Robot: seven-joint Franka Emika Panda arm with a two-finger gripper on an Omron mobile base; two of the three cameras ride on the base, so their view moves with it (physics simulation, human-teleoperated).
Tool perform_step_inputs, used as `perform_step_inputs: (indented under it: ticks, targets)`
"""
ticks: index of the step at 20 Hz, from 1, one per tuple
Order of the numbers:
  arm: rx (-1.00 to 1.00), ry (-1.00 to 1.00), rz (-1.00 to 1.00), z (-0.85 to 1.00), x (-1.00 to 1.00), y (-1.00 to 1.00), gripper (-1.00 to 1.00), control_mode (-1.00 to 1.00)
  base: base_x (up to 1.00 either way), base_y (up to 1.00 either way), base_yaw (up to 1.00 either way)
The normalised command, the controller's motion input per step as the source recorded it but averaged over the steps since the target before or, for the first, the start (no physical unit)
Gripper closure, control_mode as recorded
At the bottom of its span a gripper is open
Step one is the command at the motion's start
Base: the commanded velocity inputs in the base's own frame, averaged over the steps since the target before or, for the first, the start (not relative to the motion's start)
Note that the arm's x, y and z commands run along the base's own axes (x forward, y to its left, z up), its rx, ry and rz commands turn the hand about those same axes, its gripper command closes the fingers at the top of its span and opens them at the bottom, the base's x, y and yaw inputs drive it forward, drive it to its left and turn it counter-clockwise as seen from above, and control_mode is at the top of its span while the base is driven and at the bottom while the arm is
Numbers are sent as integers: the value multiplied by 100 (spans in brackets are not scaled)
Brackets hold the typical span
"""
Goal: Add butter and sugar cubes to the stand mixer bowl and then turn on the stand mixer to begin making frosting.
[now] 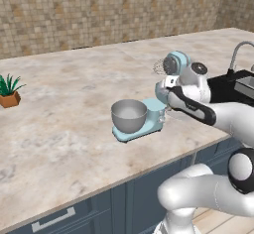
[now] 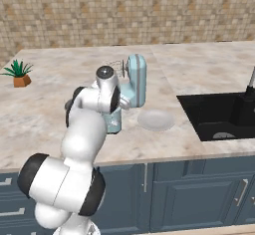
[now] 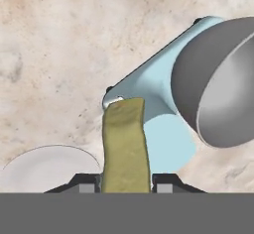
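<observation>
Here the butter [image 3: 124, 146] is seen as a thin, dull yellow stick with a slightly uneven top edge, standing up between the two dark fingertips [image 3: 85, 182] in the hand view. It is pinched by the claw [image 3: 125, 184], whose jaws are pressed against its two long sides. In that view the stick is carried above the table [image 3: 54, 54], over the corner of the mixer [image 3: 149, 87] base, with the bowl [image 3: 218, 87] just beside it.

The bowl is round and of grey polished metal, and it is seated on the flat pale blue base of the mixer. Its inside is seen in the left base view [image 1: 129, 115], and nothing can be made out in it. The mixer's head [image 1: 177, 62] is tilted back, with its round silver end cap and wire whisk lifted away from the bowl. A flat white plate [image 2: 156, 120] lies on the table just beside the mixer, on the side toward the sink [image 2: 219, 114]; its rim is also caught in the hand view [image 3: 47, 166], and nothing is seen on it.

The arm [image 1: 198, 104] is bent up from the base and reached forward over the table edge, the hand being held next to the mixer's column and pointed downward. In the right base view the wrist [image 2: 105, 92] is placed in front of the mixer [image 2: 133, 82], part of which is hidden. A small potted plant [image 1: 9, 91] is set well apart, near the far left of the table.
</observation>
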Motion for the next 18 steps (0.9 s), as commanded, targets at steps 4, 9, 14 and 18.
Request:
perform_step_inputs:
  ticks: [4, 9, 14, 18]
  targets:
    - [-32, -1, 0, 1, 3, 65, 100, -100, 0, 0, 0]
    - [-21, 0, 0, 1, 20, 36, 100, -100, 0, 0, 0]
    - [-3, 0, 0, 2, 28, 20, 100, -100, 0, 0, 0]
    - [-1, 0, 0, 0, 40, 30, 100, -100, 0, 0, 0]
